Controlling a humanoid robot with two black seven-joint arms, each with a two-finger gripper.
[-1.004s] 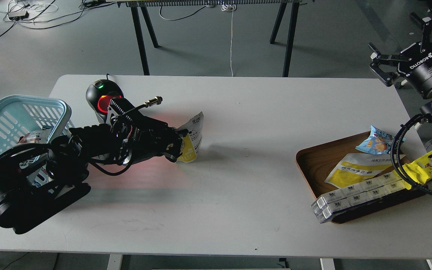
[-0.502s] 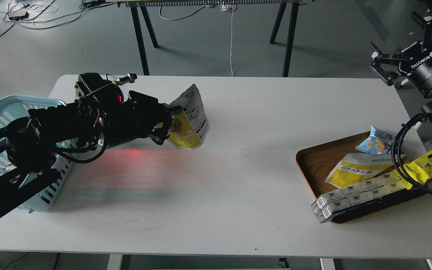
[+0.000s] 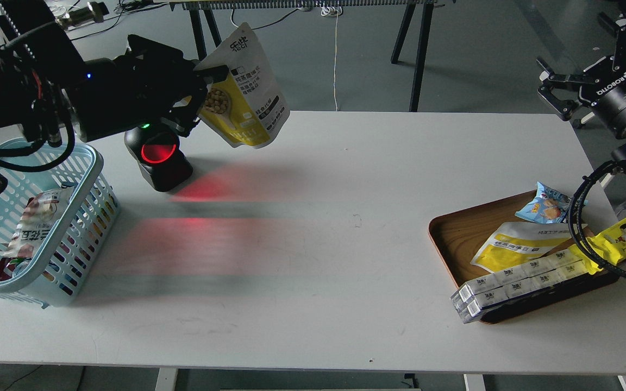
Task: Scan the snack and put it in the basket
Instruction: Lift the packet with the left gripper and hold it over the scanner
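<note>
My left gripper (image 3: 200,89) is shut on the snack (image 3: 245,98), a yellow and white pouch with a round picture of beige balls. It holds the pouch high in the air, above and to the right of the black scanner (image 3: 158,157), whose window glows red. The light blue basket (image 3: 82,217) stands at the table's left edge, below my left arm, with a red and white packet inside. My right gripper (image 3: 549,87) is open and empty, raised off the table's far right corner.
A brown wooden tray (image 3: 454,239) at the right holds a flat yellow-white pouch (image 3: 514,244), a blue packet (image 3: 546,203), long white boxes (image 3: 519,277) and a yellow wrapper with a cartoon face (image 3: 625,233). Red scanner light falls on the white table (image 3: 318,260).
My left gripper has lifted the snack from low in front of the scanner up and back, well above the table. The scanner and basket came into plain view. The right arm has barely moved.
</note>
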